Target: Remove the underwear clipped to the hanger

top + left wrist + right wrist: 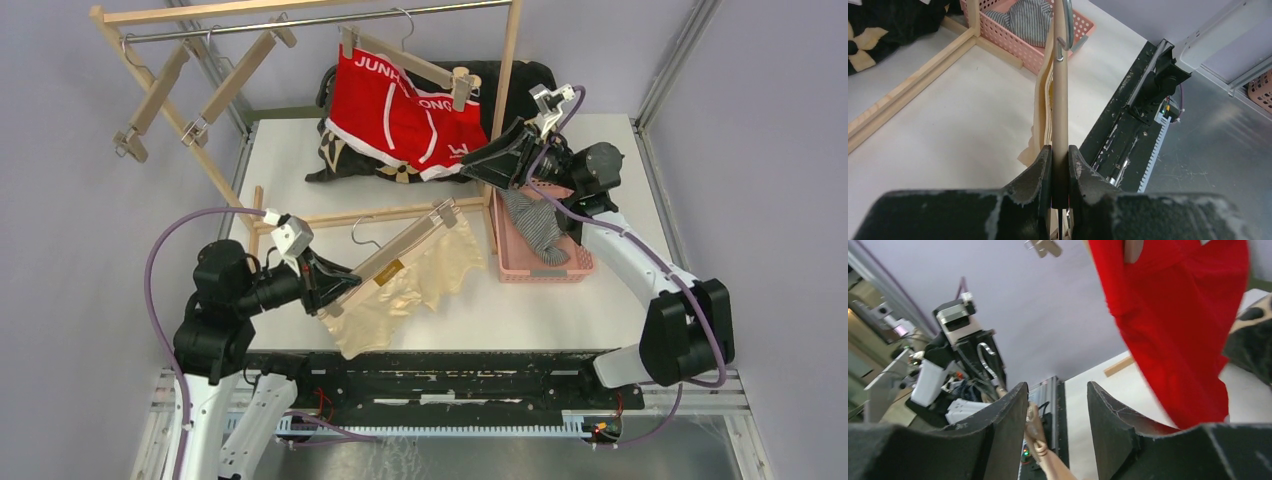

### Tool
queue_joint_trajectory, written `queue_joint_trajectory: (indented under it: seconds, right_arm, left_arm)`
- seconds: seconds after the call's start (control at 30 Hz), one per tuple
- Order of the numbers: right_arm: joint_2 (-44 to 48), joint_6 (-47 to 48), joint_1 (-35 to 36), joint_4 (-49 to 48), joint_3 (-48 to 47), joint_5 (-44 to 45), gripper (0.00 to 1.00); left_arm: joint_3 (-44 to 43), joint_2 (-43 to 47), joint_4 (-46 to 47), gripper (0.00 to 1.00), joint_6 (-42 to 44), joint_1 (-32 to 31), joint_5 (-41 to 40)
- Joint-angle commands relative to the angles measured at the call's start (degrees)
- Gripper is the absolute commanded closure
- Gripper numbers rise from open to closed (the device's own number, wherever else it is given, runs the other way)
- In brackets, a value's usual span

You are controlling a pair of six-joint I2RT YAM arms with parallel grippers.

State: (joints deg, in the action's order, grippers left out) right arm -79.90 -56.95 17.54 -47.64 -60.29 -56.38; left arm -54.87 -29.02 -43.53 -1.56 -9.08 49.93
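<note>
Left hand [1060, 152] up close: black fingers pinched tight on the flat wooden hanger [1060, 100], edge-on between them. From above, that hanger slants away from the hand over the tabletop [290, 160], with the beige pair [420, 280] clipped to it and drooping, pale, soft and wrinkled.

Across to the right hand [470, 165], and this looks like where the next move is. Its jaws stand partly apart and hold nothing; the wrist view shows clear air between them. The red pair [390, 115] lies just to its left, lower corner right beside the fingertips. In the wrist view the red cloth [1178, 330] hangs past the outer side of one finger, not inside the gap.

That red pair is bright, with white trim and lettering. It is clipped to its own hanger [400, 55] on the rack [510, 60], and the hanger's long axis runs down toward the right hand. So the right arm is clearly nearer. To take it, I'd say the hand must shift left until the cloth sits between the fingers.

Striped pair [535, 225]: already lying in the pink basket [520, 268].
</note>
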Motion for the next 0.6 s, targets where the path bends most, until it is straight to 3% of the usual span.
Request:
queue_joint_trajectory:
  seconds: [0.0, 0.3, 0.57]
  right_arm:
    - [-2.58, -15.89, 0.34, -24.27, -1.83, -6.69, 0.44]
    - [-3.59, -16.98, 2.31, -28.2, 1.37, -7.51, 0.43]
    - [-0.23, 0.28, 5.48, -7.62, 1.26, -7.14, 0.43]
  left_arm:
    - [0.0, -3.14, 8.81, 0.97, -1.05, 0.08, 3.51]
    - [0.21, -6.54, 14.38, 0.97, -3.64, 0.06, 3.54]
    - [0.96, -5.99, 16.83, 0.97, -5.34, 0.04, 6.0]
